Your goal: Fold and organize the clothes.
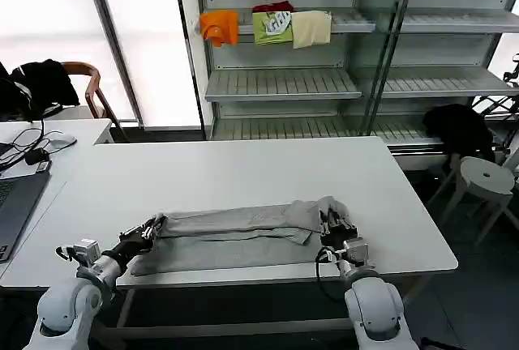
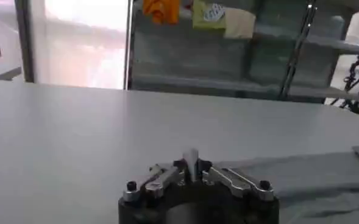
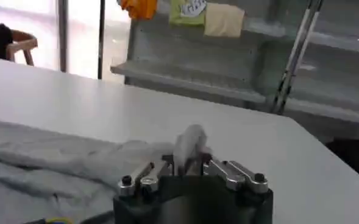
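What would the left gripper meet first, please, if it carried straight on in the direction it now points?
Probably the tabletop. The left gripper, shut on an edge of the light grey cotton shirt, faces bare white tabletop; beyond the table's far edge stands the grey metal shelving unit, though depth is unclear.

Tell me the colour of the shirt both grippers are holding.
Plain light grey shirt, pinched by the left gripper and right gripper; clearest in the head view.

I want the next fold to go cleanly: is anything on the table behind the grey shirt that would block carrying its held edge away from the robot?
Nothing visible does. The left gripper and right gripper each pinch an end of the grey shirt, and the white table beyond it is bare up to its far edge.
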Controlling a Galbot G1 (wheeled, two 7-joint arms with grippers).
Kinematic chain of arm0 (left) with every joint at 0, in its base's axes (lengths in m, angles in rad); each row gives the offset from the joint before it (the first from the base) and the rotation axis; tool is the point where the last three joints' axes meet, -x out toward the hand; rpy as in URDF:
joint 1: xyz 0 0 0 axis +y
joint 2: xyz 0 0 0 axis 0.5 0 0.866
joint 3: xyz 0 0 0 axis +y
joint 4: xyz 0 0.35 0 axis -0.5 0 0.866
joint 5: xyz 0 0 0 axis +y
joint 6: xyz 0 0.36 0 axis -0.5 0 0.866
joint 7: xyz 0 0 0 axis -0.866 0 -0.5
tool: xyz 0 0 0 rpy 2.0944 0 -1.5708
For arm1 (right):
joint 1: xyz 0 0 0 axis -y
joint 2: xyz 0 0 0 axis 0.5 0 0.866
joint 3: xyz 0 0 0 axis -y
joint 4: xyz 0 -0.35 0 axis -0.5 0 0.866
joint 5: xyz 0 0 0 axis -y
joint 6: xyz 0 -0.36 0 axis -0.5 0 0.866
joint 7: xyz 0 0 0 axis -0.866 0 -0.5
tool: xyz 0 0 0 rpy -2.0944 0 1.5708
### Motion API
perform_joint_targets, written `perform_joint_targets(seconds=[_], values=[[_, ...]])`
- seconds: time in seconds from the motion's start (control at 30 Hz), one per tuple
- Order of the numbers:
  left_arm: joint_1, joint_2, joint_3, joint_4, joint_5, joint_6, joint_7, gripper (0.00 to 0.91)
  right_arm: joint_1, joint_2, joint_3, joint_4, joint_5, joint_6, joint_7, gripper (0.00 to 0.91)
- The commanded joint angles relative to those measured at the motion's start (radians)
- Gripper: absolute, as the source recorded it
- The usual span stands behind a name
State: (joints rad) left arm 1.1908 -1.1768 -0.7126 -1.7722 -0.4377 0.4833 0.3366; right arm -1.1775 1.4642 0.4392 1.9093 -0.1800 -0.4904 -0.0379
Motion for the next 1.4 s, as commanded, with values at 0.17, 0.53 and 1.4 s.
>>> perform_joint_targets(seconds=[0.17,0.53,1.4], values=[[0.023,-0.027,-0.017,-0.035,0.057,-0.003,-0.033,0.907,-0.029,-0.011,0.024,-0.006,-0.093,0.005,0.047,0.907],[0.105,-0.096,0.026,-0.086,0.059,-0.144,-0.281,0.907,-0.049,-0.029,0.076,0.08,0.207,0.074,0.108,0.907],[0.147,-0.137,0.076,-0.098,0.094,-0.135,-0.368,0.02,0.112,0.029,0.129,0.163,0.429,-0.033,0.169,0.907]])
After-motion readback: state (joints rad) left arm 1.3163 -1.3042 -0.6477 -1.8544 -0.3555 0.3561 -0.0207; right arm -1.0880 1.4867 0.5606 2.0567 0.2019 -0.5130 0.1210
